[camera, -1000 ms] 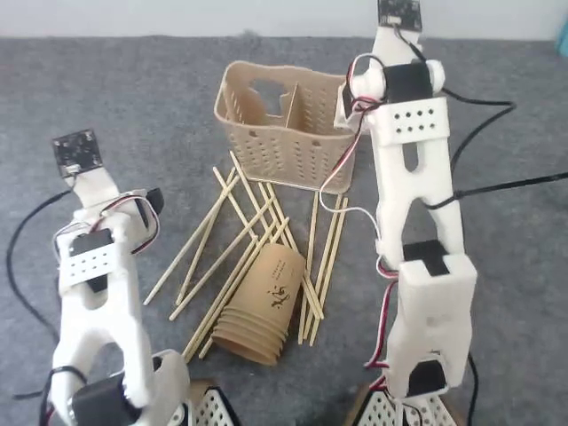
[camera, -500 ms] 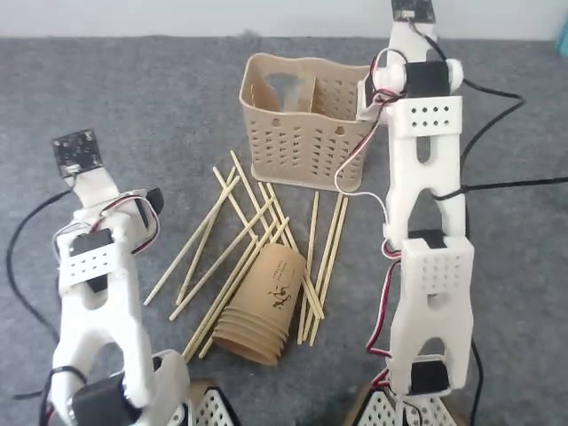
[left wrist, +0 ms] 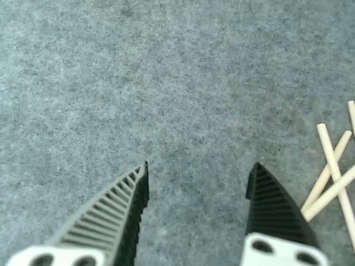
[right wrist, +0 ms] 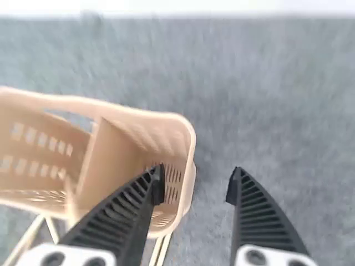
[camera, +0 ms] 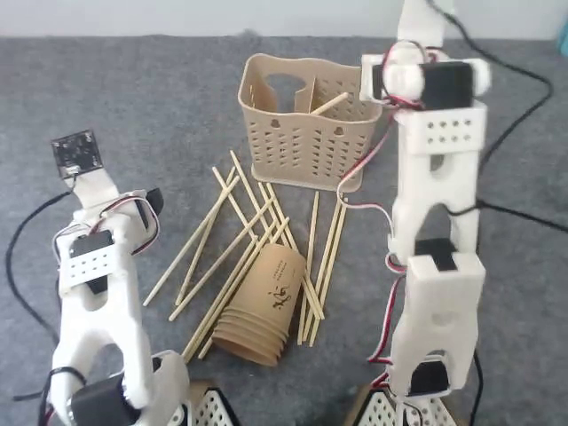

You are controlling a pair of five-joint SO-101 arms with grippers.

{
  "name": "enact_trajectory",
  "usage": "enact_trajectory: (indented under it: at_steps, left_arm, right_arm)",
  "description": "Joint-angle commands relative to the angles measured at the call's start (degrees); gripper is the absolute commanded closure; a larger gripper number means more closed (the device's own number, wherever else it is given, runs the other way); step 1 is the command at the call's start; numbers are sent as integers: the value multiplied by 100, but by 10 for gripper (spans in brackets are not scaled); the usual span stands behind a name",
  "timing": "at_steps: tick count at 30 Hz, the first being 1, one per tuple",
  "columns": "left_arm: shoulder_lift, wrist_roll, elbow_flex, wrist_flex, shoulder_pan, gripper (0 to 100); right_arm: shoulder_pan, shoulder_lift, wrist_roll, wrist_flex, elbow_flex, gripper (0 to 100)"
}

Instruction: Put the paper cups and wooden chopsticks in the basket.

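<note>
One chopstick [camera: 330, 105] was all I could count as done. It leaned in the right-hand compartment of the basket [camera: 302, 146], its tip showing above the rim. I judged the job barely started.

Going left to right across the mat [camera: 160, 89], the loose chopsticks [camera: 266, 222] lay fanned and crossed in the middle between the two arms. There were roughly a dozen, and their far ends reached close to the foot of the basket. Just nearer than that pile, the cups [camera: 262, 306] lay on their side as one nested stack, touching several sticks and partly lying over them. None of the cups was in the basket. By my reckoning the whole stack and nearly all the sticks were left to move.

The left arm [camera: 98, 284] sat folded at the left of the mat, away from the basket. The left gripper [left wrist: 201, 166] pointed down at bare mat with its jaws wide apart and nothing between them. A few chopstick ends [left wrist: 333, 160] lay off to one side, not within its grasp.

The right arm [camera: 435, 195] was stretched out far, reaching over the basket's right end. The right gripper [right wrist: 197, 169] hung above the end wall with its jaws parted and empty. One jaw was over the compartment inside the rim [right wrist: 138, 119] and the other over the mat outside it.
</note>
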Motion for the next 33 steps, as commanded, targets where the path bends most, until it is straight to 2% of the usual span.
enact_trajectory:
  at_steps: [1,6,11,15,22,27,33]
  left_arm:
    - [-9,-44,-75,-114,18,724]
    - [-9,-53,-66,-88,18,724]
    - [-62,-237,-136,422,70,724]
    - [-62,-818,-549,1187,97,726]
    - [-62,-1960,-1578,3042,-132,727]
    - [-62,-2321,-2176,4378,-440,728]
    - [-62,-2321,-2633,4659,-1600,728]
  right_arm:
    - [-57,-1508,70,242,475,843]
    - [-295,-3002,79,233,2374,850]
    - [-505,-4242,88,180,4598,850]
    - [-532,-5007,440,171,6145,851]
    - [-646,-6484,1292,92,8316,851]
    - [-1675,-7389,2224,145,9846,851]
    - [-3371,-8092,2716,101,11068,852]
